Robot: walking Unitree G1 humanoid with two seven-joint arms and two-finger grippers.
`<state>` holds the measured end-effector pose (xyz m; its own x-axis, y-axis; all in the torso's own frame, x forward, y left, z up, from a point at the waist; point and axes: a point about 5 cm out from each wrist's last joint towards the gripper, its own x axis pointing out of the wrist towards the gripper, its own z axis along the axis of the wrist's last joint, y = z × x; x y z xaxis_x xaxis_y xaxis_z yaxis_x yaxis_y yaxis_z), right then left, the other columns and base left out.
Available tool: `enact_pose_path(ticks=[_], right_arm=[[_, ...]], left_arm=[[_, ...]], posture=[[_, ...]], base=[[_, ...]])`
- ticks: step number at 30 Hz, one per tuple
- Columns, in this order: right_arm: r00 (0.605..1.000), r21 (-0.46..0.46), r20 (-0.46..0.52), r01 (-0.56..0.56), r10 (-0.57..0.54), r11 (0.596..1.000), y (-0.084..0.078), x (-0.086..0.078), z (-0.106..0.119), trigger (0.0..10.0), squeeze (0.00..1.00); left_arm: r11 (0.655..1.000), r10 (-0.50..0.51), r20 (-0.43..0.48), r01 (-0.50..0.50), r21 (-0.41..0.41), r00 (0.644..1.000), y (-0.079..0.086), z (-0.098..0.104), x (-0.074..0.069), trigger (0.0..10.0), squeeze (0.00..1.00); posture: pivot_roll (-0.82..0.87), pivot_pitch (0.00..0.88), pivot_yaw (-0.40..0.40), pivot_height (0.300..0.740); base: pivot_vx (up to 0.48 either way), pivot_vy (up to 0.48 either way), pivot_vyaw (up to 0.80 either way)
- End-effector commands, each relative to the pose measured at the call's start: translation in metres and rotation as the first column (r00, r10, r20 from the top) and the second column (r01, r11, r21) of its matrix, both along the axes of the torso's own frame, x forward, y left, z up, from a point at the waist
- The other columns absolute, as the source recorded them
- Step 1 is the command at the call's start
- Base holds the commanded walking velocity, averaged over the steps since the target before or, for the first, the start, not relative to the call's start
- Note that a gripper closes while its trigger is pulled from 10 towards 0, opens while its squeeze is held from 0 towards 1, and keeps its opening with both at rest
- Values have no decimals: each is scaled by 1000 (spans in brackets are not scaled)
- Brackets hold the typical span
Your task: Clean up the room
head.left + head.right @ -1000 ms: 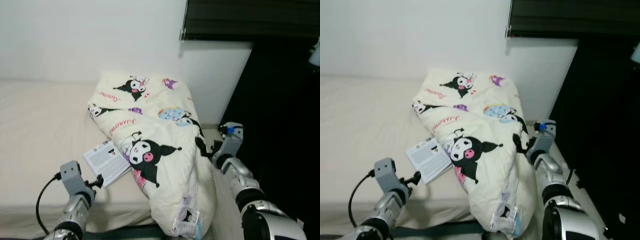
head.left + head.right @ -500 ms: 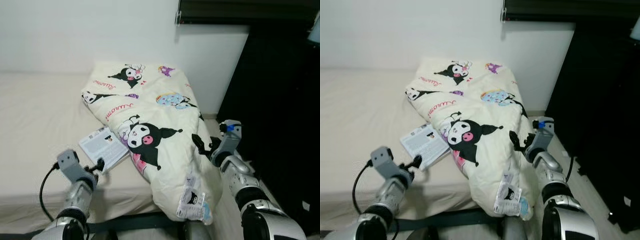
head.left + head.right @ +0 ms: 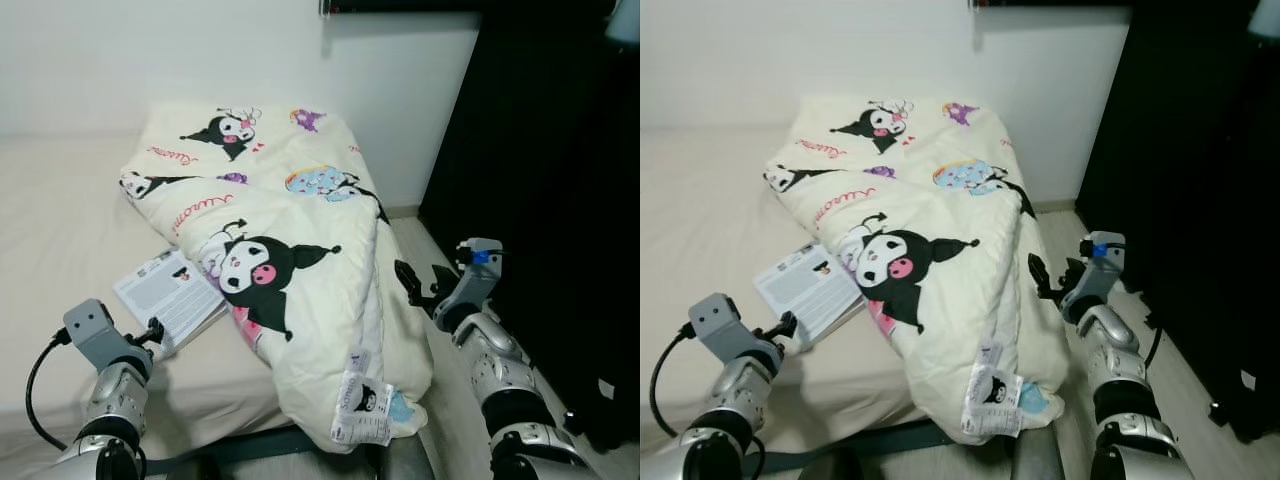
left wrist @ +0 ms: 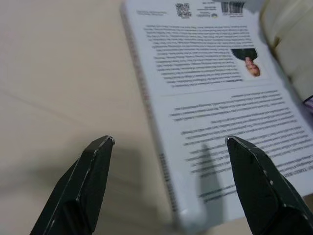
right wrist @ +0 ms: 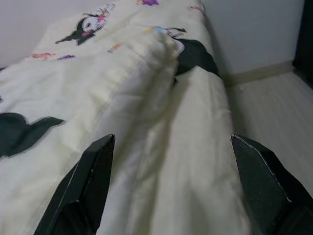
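A cream duvet [image 3: 290, 250] printed with black cartoon figures lies bunched on the bed [image 3: 60, 230], its lower end hanging over the bed's right corner. A white booklet [image 3: 168, 296] lies flat on the mattress, partly tucked under the duvet's left edge. My left gripper [image 3: 152, 330] is open just short of the booklet's near edge; in the left wrist view the booklet [image 4: 215, 93] lies right before the spread fingers [image 4: 88, 181]. My right gripper [image 3: 412, 285] is open beside the duvet's right side, the fabric [image 5: 161, 127] close ahead of it.
A white wall [image 3: 200, 50] runs behind the bed. A dark wardrobe or curtain [image 3: 560, 200] stands at the right, with a strip of pale wooden floor [image 3: 1160, 370] between it and the bed. A care label [image 3: 362, 408] hangs from the duvet's lower end.
The camera has shifted, so the whole scene sits further left and higher. Both grippers stay open near the booklet and the duvet's side; nothing has been taken hold of.
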<state>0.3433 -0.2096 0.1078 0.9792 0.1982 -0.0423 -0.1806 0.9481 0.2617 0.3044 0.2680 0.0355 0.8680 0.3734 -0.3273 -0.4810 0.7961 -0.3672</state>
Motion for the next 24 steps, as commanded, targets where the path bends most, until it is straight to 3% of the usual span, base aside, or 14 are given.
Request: enact_pose_path(ticks=[1, 5, 10, 17, 20, 21, 23, 24], right_arm=[[1000, 17, 0, -6, 6, 1000, 3, -2, 1, 10000, 0], [999, 20, 36, -4, 3, 1000, 3, -7, 10, 10000, 0], [999, 24, 51, -5, 4, 1000, 3, -13, 17, 10000, 0], [999, 15, 35, 2, -3, 1000, 1, -27, 21, 10000, 0], [1000, 13, 24, 3, -3, 1000, 2, -29, 21, 10000, 0], [1000, 13, 24, 3, -3, 1000, 2, -29, 21, 10000, 0], [1000, 13, 17, 4, -4, 1000, 3, -31, 22, 10000, 0], [1000, 13, 17, 4, -4, 1000, 3, -31, 22, 10000, 0]], left_arm=[[1000, 3, 19, -3, -29, 1000, 2, 0, 0, 10000, 0], [987, -105, 88, 114, -111, 991, -18, 5, 11, 10000, 0], [985, -135, 59, 140, -105, 989, -25, 2, 12, 10000, 0], [992, -34, 32, 37, -119, 999, -5, 2, 6, 10000, 0], [973, 29, 47, -17, -232, 998, 3, -1, 1, 10000, 0], [973, 29, 47, -17, -232, 998, 3, -1, 1, 10000, 0], [942, 28, 76, -1, -334, 997, -2, -4, 1, 10000, 0], [942, 28, 76, -1, -334, 997, -2, -4, 1, 10000, 0]], posture=[[-179, 124, -3, 480], [-194, 187, 1, 475], [-204, 209, 0, 475], [-222, 245, -6, 475], [-225, 246, -8, 475], [-225, 246, -8, 475], [-229, 240, -11, 475], [-229, 240, -11, 475]], base=[[0, 0, 0], [0, 0, 0], [0, 0, 0], [0, 0, 0], [0, 0, 0], [0, 0, 0], [0, 0, 0], [0, 0, 0]])
